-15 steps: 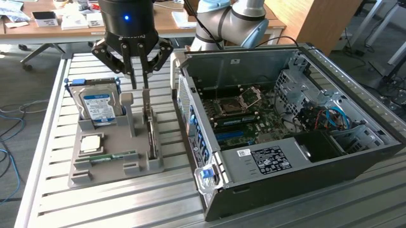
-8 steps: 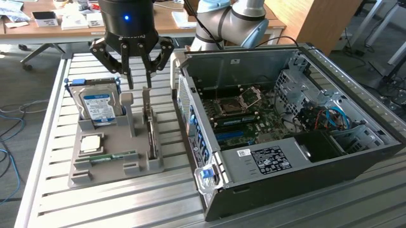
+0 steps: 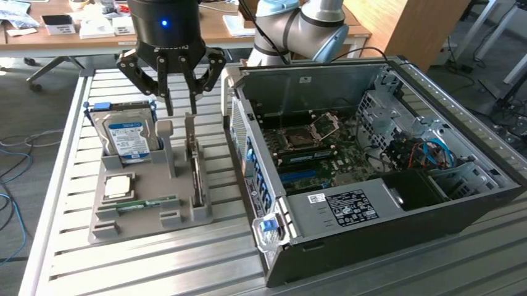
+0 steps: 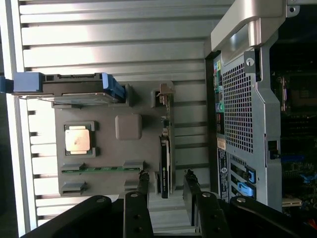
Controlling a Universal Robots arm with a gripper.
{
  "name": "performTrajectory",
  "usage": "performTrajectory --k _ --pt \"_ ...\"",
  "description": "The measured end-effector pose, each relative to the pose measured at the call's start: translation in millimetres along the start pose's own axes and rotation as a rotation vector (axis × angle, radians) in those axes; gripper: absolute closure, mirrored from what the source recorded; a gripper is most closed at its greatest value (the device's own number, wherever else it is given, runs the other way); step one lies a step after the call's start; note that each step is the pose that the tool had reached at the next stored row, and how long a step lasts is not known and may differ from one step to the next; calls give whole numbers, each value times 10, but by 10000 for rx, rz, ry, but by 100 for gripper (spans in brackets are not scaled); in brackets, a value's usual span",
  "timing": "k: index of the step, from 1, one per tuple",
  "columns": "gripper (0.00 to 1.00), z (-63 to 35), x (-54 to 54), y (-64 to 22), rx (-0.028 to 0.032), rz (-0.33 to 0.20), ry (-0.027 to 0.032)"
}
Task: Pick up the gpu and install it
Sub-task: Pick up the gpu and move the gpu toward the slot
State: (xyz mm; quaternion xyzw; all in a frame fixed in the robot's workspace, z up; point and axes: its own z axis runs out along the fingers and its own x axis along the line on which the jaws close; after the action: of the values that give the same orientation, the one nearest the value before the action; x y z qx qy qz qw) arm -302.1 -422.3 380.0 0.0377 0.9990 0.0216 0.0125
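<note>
The gpu (image 3: 197, 169) stands on its long edge in a slot of the grey holder tray (image 3: 148, 217), a thin dark card with a metal bracket at its far end. In the wrist view the gpu (image 4: 165, 158) appears edge-on, one end lying between the two black fingers (image 4: 143, 186). My gripper (image 3: 182, 106) hangs well above the card's middle, open, one finger on each side of the card's line and nothing in its grasp. From the wrist camera, the gripper (image 4: 167, 184) frames the card without touching it.
The tray also holds an upright hard drive (image 3: 128, 132), a CPU (image 3: 120, 185) and a RAM stick (image 3: 144, 203). An open computer case (image 3: 461, 203) lies at the exterior view's right, its motherboard (image 3: 317, 148) exposed. Everything rests on a slatted metal table (image 3: 165, 265).
</note>
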Motion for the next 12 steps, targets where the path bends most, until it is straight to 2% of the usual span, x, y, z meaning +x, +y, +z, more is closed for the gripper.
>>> performTrajectory --k 6,12 --pt "58 7 0 0 -1 0 -2" --pt "58 65 2 -3 -1 0 -1"
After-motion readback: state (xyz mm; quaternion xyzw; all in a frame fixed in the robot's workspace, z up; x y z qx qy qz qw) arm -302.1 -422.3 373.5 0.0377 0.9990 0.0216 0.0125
